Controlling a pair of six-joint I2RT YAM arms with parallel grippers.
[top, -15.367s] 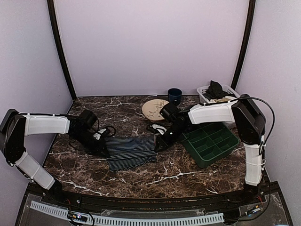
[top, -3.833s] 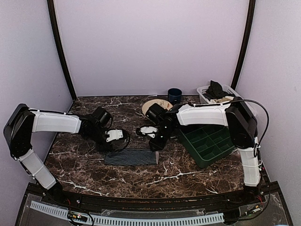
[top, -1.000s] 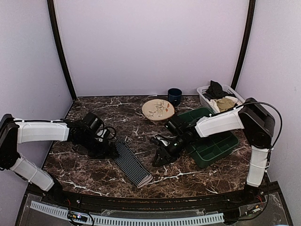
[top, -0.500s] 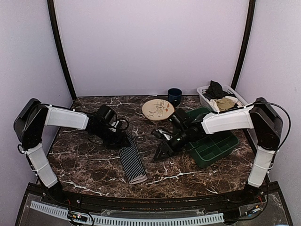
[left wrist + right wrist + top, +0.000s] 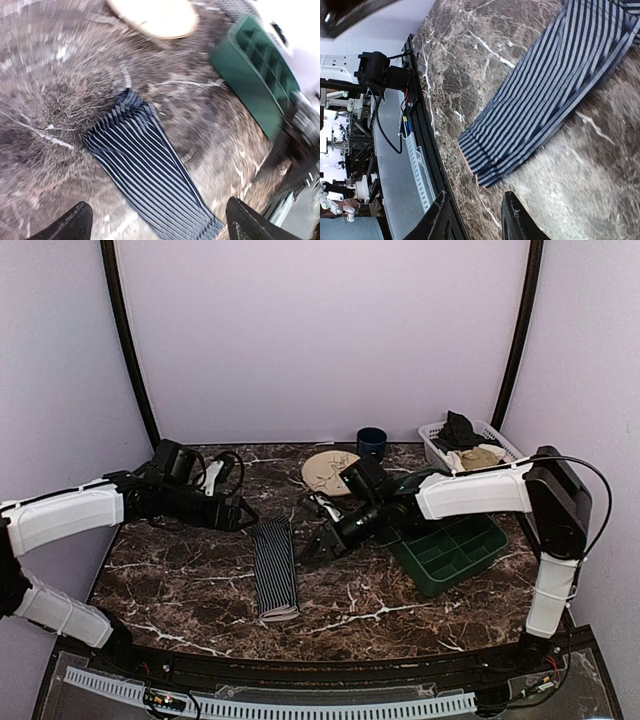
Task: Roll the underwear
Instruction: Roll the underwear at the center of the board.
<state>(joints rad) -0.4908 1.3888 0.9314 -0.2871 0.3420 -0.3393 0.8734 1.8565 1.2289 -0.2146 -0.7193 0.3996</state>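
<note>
the dark navy pinstriped cloth underwear (image 5: 275, 570) lies on the brown marble table (image 5: 400, 605) at about 7 o'clock from its middle, folded into 1 long narrow strip running from 6 to 12 o'clock. a paler edge shows at its 6 o'clock end. judged from this, the folding is done and the rolling is not yet begun: no end is curled over, and the whole strip lies flat.

the left gripper (image 5: 243, 516) hangs well above the table just off the strip's 12 o'clock end, toward 11, on an arm stretched out from 9 o'clock. its fingers (image 5: 70, 227) stand wide apart with nothing between them, and its wrist view is blurred. the right gripper (image 5: 312, 548) sits just beside the strip's edge at 2 o'clock, its arm bent in from 3 o'clock. its fingers (image 5: 440, 220) leave a narrow gap and hold nothing.

farther off lie a green plastic divided tray (image 5: 450, 540), a round tan plate (image 5: 328, 468), a dark blue cup (image 5: 371, 442) and a white plastic basket (image 5: 433, 440) of clothes.
</note>
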